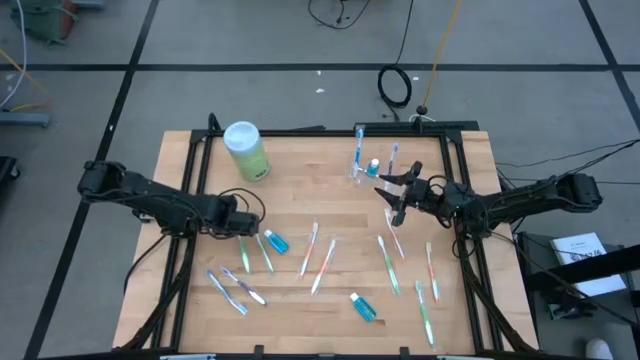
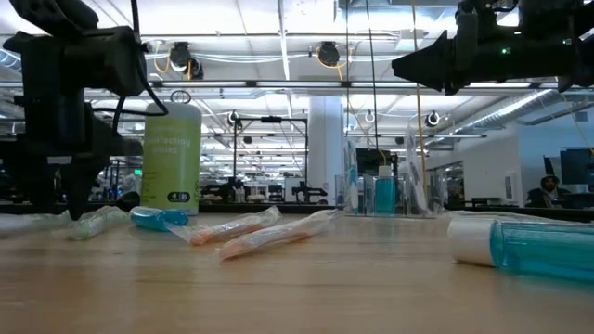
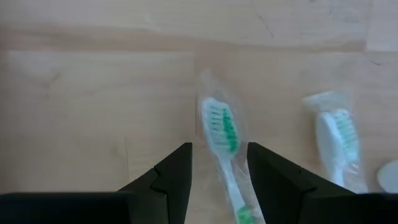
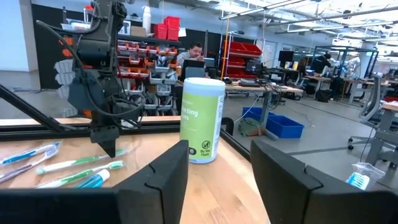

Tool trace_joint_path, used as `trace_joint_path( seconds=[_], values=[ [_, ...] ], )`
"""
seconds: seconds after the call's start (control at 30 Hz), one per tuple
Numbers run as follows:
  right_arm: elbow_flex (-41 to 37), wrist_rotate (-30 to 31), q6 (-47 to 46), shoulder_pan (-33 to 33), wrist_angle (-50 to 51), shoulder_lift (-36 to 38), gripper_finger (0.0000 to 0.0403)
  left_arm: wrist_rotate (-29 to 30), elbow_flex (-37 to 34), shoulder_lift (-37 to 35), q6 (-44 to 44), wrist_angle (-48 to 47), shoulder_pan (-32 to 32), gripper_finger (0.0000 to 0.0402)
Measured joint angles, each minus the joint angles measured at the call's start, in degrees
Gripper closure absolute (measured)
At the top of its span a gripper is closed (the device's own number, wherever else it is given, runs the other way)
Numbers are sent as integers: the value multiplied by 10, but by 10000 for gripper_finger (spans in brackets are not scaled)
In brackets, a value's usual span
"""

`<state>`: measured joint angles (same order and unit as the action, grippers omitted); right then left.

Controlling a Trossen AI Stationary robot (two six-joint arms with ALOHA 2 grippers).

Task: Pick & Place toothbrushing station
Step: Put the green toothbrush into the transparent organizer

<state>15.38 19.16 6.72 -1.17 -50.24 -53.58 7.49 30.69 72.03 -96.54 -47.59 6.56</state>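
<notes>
High view: the light wooden table (image 1: 300, 170) carries one light-green cylindrical canister with a white lid (image 1: 245, 150), standing near the far left corner. One small clear plastic cup (image 1: 366, 168) stands near the far edge, right of the middle, with two blue toothbrushes and one small blue tube inside. Ten slim wrapped toothbrushes lie loose over the near half of the table, and two small blue toothpaste tubes lie flat, one (image 1: 275, 241) left of the middle and one (image 1: 364, 307) near the near edge. The left gripper (image 1: 243, 229) is low over the left part of the table, its tip above the head of a green-handled toothbrush (image 1: 243, 250). The right gripper (image 1: 393, 197) hangs just before the cup, over the right part, with nothing between its fingers.

Low view: one canister, several wrapped brushes and one tube (image 2: 520, 246) close to the near edge are visible; the left gripper comes down to the wood at the left side.

Left wrist view: two white brush heads with green bristles are visible. One wrapped toothbrush (image 3: 221, 140) lies between the two dark fingers (image 3: 174, 180), which are spread, one on each side of the neck; I cannot tell if they touch it.

Right wrist view: the right arm's fingers (image 4: 165, 180) are spread apart and empty, pointing at the canister (image 4: 201, 120). Beside it lie four brushes (image 4: 74, 163).
</notes>
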Motion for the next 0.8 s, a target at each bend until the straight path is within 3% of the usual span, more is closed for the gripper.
trace_joint_path(
  seconds=[0.17, 0.5, 0.8],
  values=[
    [0, 0, 0, 0, 0, 0, 238, 0, -22, -2, 32, 31, -14, 249],
    [0, 0, 0, 0, 0, 0, 240, 5, -30, -2, 76, 46, -24, 336],
    [0, 0, 0, 0, 0, 0, 239, 13, -30, -1, 95, 52, -24, 384]
  ],
)
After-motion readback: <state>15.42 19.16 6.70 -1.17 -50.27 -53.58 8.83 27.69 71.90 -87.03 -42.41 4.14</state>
